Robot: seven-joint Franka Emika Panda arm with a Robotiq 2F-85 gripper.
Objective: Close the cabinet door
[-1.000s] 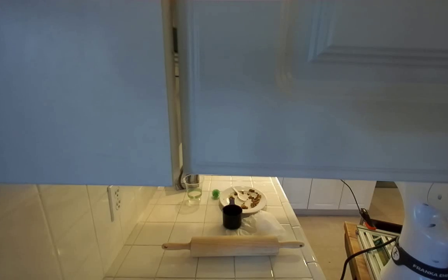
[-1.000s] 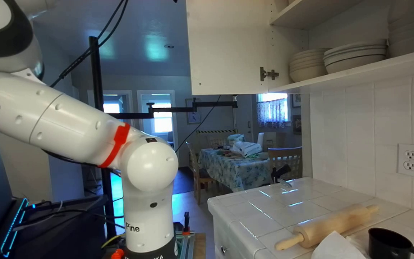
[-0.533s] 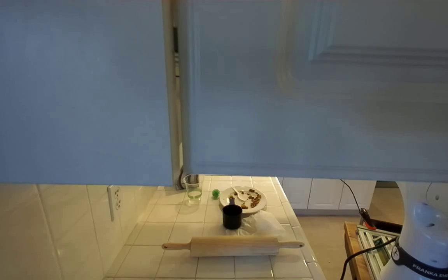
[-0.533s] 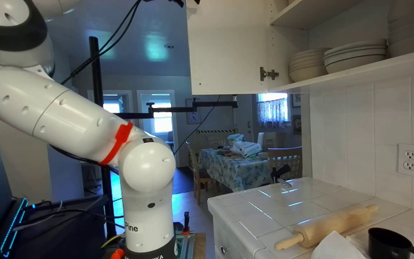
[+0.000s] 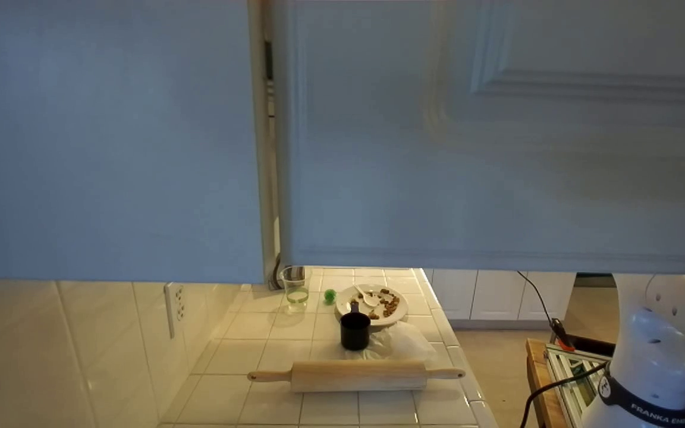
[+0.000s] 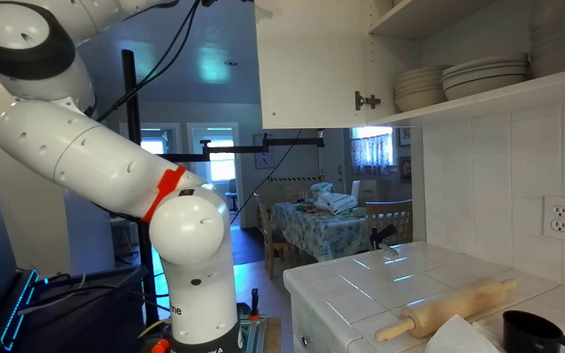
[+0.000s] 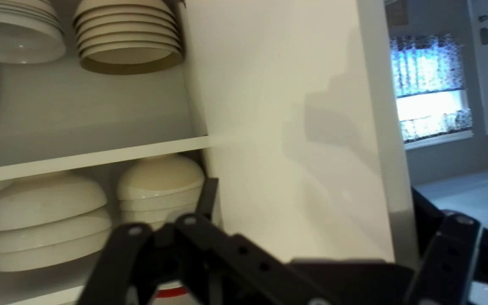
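Note:
The cabinet door is large and pale, with raised moulding on its outer face [image 5: 372, 178] in an exterior view. It stands open. Its plain inner face shows in an exterior view [image 6: 312, 63] and in the wrist view [image 7: 278, 127]. My gripper [image 7: 314, 190] is open in the wrist view, its jaws wide apart around the door's free edge. One of its fingers [image 7: 208, 197] is on the inner side, before the shelves. The opposite finger is beyond the edge, partly hidden by the door. I cannot tell whether either touches it. The gripper is almost wholly out of the exterior views.
Stacked bowls [image 6: 483, 71] stand on the cabinet shelves. A flat panel [image 5: 104, 142] is beside the door. Below, the tiled counter [image 6: 341, 294] holds a rolling pin [image 5: 357, 376], a black cup [image 5: 355, 331] and a plate [image 5: 402, 309]. A black pole [image 6: 130, 98] stands behind the arm.
In an exterior view my arm's elbow has moved right, and more of the forearm shows at the top. The door has shifted only very slightly. The counter items have not moved.

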